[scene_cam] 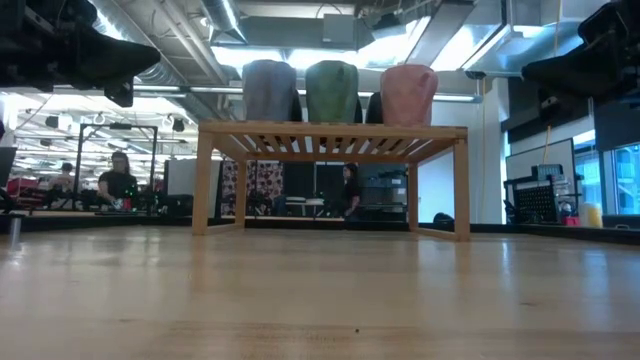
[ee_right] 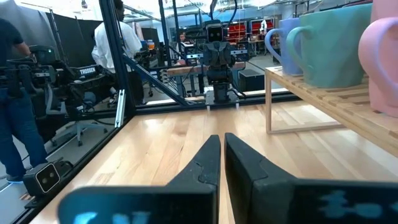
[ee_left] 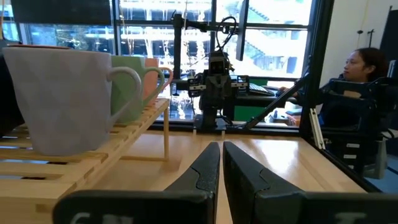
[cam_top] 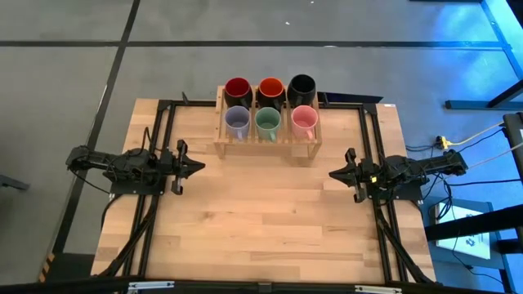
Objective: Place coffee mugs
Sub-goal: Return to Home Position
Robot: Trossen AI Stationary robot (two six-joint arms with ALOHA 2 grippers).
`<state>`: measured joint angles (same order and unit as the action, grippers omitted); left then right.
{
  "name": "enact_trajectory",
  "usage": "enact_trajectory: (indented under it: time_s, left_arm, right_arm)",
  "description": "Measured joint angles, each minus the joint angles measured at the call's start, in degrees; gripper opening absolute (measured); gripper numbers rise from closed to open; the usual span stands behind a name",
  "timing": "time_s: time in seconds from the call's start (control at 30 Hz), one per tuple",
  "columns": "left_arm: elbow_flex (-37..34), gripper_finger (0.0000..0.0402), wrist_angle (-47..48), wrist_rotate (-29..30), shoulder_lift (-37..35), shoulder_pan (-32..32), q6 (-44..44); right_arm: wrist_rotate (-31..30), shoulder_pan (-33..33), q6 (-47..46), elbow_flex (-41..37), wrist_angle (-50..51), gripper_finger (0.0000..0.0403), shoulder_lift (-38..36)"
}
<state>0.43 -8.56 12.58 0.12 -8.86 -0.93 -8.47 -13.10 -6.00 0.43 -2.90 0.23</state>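
Observation:
Six mugs stand upright on a slatted wooden rack (cam_top: 267,149) at the table's far middle. The far row holds two red-inside mugs (cam_top: 238,88) (cam_top: 270,88) and a black mug (cam_top: 301,86). The near row holds the lavender mug (cam_top: 237,122), green mug (cam_top: 267,122) and pink mug (cam_top: 304,121). My left gripper (cam_top: 201,167) hovers at the table's left, shut and empty, pointing right. My right gripper (cam_top: 332,174) hovers at the right, shut and empty, pointing left. The lavender mug (ee_left: 62,99) shows close in the left wrist view, and the green mug (ee_right: 333,46) in the right wrist view.
The rack stands on thin legs (scene_cam: 205,185), with open space under it. A black metal frame (cam_top: 372,147) runs along the table's sides and far edge. Bare wood (cam_top: 261,220) lies between the grippers and toward the near edge. People (ee_right: 115,43) stand and sit beyond the table.

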Motion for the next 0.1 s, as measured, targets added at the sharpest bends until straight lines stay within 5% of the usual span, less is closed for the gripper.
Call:
enact_trajectory:
  time_s: [0.1]
  left_arm:
    - [0.0,0.0015,0.0,0.0,0.0,0.0,0.01]
  right_arm:
    - [-0.01,0.0,0.0,0.0,0.0,0.001,0.0]
